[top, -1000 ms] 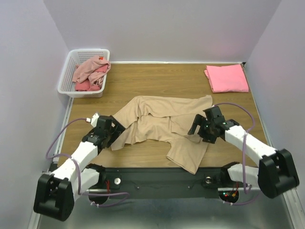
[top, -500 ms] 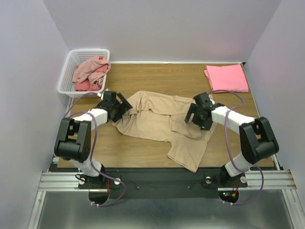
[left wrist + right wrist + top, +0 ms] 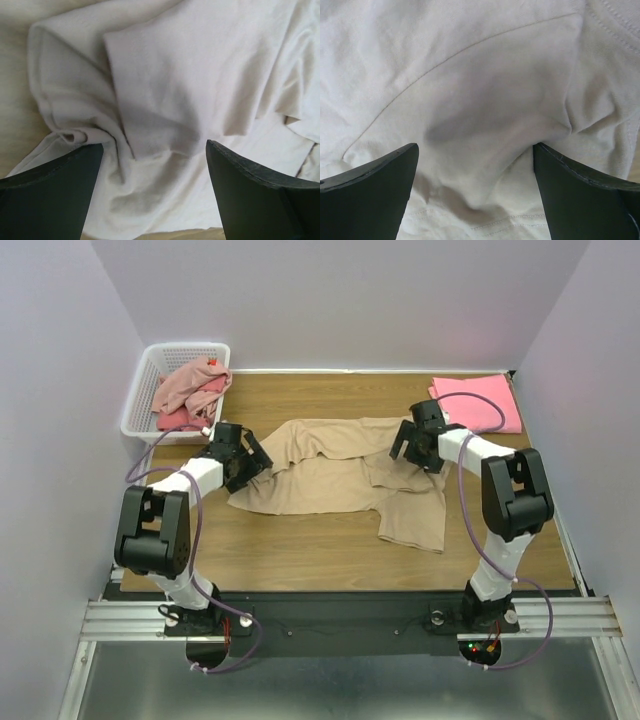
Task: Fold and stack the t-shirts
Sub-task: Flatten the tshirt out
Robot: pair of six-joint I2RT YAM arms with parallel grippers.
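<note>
A large beige t-shirt (image 3: 330,475) lies rumpled across the middle of the table. My left gripper (image 3: 252,462) hovers over its left end, jaws wide open, folds of beige cloth (image 3: 155,125) below and between the fingers. At the shirt's upper right corner my right gripper (image 3: 408,448) is open too, over wrinkled beige fabric (image 3: 480,125) with a stitched hem. A folded salmon-pink t-shirt (image 3: 480,400) rests at the far right. Dusty-pink and red t-shirts (image 3: 190,395) are bunched in the basket.
A white plastic lattice basket (image 3: 140,405) stands at the far left corner of the wooden table (image 3: 300,550). Purple walls close in the left, back and right sides. The arms' bases and a metal rail (image 3: 340,620) run along the near edge.
Both arms swung away from the near edge toward the back. The beige shirt was dragged farther back and spread wider, its lower tail pulled up and to the right. Both grippers stayed open.
</note>
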